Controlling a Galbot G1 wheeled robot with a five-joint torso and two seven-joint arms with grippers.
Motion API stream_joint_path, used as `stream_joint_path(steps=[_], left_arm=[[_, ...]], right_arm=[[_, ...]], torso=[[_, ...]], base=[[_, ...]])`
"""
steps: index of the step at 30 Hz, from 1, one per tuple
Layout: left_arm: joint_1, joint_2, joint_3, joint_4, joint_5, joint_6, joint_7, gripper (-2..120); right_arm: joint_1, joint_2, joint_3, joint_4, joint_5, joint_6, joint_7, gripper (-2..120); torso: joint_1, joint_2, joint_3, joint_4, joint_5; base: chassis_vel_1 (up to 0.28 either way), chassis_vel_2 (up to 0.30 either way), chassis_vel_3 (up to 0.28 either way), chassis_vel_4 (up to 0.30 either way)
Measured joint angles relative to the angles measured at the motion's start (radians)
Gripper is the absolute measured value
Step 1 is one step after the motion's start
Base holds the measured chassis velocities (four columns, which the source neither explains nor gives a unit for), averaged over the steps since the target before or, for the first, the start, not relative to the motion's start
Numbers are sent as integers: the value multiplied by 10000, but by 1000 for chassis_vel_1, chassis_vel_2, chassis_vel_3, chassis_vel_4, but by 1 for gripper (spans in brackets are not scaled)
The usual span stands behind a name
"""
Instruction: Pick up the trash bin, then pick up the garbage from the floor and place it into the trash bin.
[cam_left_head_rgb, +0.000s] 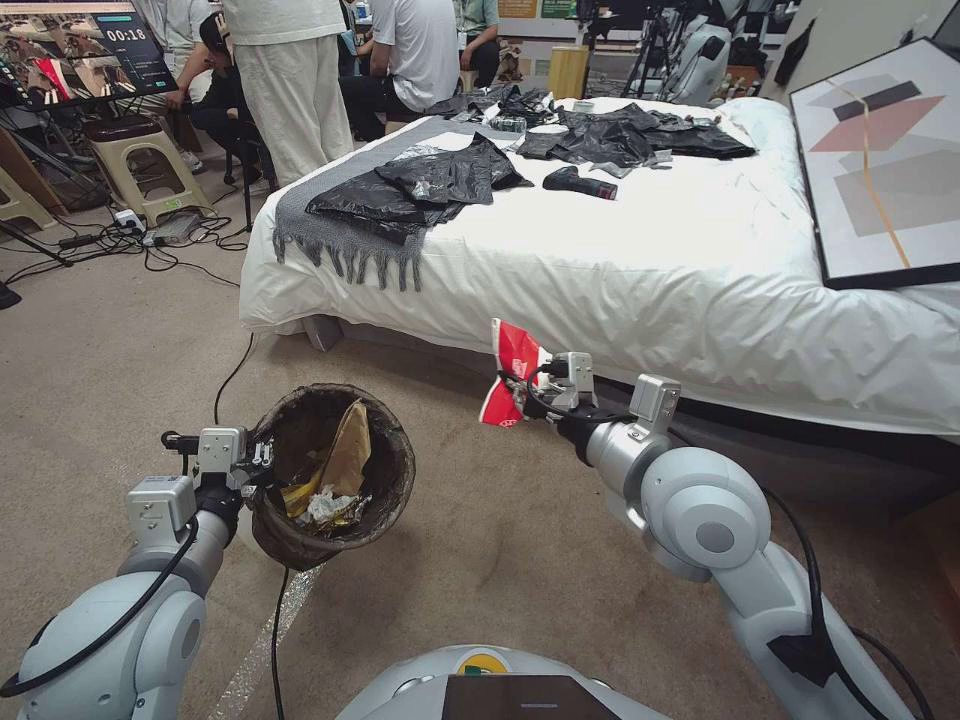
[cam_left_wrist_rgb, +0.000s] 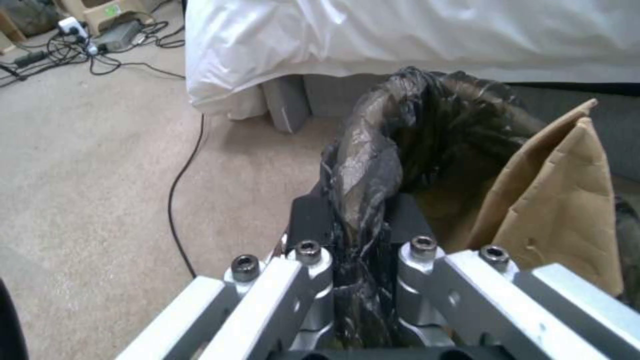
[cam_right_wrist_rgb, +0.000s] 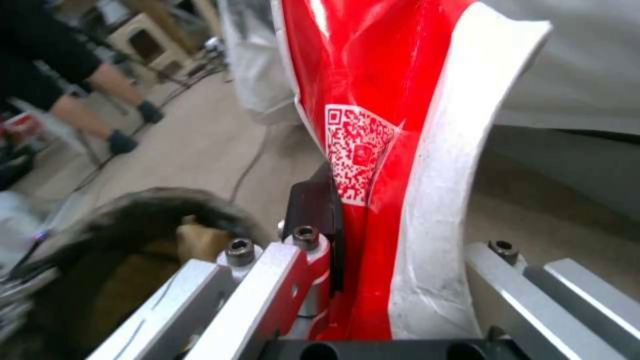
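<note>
The trash bin hangs above the floor at lower left, lined with a dark bag. My left gripper is shut on its rim, and in the left wrist view the liner is pinched between the black pads. Inside the bin lie a tan paper piece, yellow wrappers and white tissue. My right gripper is shut on a red and white packet, held in the air to the right of the bin and in front of the bed. The packet stands upright between the fingers, with the bin to the left and below it.
A bed with white bedding, black bags and a dark tool stands close ahead. A black cable runs across the carpet by the bin. People, stools and cables are at the far left. A framed picture lies on the bed at right.
</note>
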Motion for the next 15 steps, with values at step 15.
stream_joint_path(steps=[15], left_arm=[[-104, -205, 109, 5, 197, 1, 23, 7]], right_arm=[[4023, -1051, -1797, 914, 3621, -2, -311, 8]], torso=[[0, 0, 1, 1, -1]], base=[[0, 0, 0, 0]])
